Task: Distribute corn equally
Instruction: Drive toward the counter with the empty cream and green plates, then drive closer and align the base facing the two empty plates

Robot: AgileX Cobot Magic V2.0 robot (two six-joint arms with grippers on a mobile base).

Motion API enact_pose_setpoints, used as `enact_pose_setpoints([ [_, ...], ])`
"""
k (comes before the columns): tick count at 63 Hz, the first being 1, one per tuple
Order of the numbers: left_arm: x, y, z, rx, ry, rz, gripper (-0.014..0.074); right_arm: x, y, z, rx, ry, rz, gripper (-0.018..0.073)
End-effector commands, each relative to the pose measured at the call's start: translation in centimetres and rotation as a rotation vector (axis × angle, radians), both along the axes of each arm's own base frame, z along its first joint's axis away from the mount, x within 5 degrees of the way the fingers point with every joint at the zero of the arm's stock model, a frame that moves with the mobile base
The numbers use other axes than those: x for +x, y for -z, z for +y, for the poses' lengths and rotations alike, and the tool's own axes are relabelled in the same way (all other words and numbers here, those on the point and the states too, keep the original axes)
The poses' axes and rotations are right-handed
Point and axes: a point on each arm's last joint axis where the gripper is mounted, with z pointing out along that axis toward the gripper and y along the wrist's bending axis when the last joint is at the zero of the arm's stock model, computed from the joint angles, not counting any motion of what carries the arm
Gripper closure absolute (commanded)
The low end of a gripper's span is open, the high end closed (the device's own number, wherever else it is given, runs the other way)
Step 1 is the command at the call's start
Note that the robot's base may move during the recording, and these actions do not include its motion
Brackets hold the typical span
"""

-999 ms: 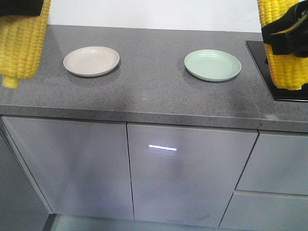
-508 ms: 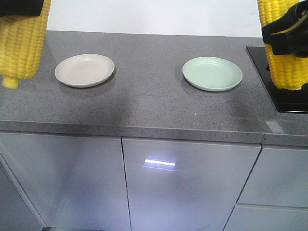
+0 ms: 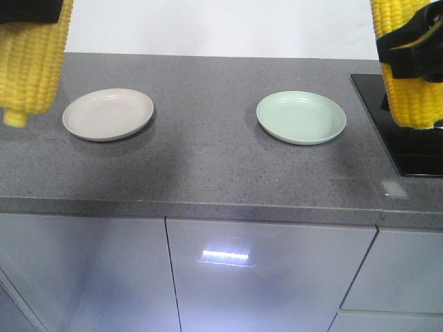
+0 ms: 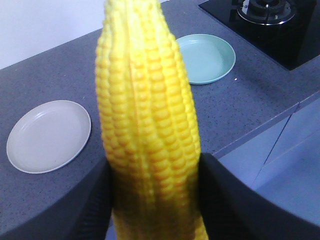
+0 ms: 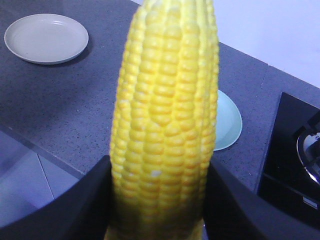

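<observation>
You have bright, even light from above. The white wall [image 3: 208, 28] is washed out. The grey counter [image 3: 208, 187] carries only soft, wide shadows; the beige plate [image 3: 108, 114] throws a thin one at its near right edge. A streak of glare lies on the cabinet door [image 3: 270, 290]. In the wrist views the left cob [image 4: 147, 125] and the right cob [image 5: 165, 125] look slightly blurred, and dark at the lower end.
</observation>
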Motion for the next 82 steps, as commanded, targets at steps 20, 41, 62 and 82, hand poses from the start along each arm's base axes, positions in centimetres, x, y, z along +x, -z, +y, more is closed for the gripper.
enact_pose_setpoints([
  [20,-0.51,-1.39,0.19,-0.056,0.002,-0.088,0.0603,-0.42,-1.63,-0.29,0.023,-0.004,-0.113,0.0568],
  [41,-0.51,-1.39,0.19,-0.056,0.002,-0.088,0.0603,-0.42,-1.63,-0.29,0.023,-0.004,-0.113,0.0568],
  [62,-0.51,-1.39,0.19,-0.056,0.002,-0.088,0.0603,-0.42,-1.63,-0.29,0.023,-0.004,-0.113,0.0568],
  [82,-0.51,-1.39,0.19,-0.056,0.002,-0.088,0.0603,-0.42,-1.62,-0.29,0.023,-0.004,-0.112,0.0568],
])
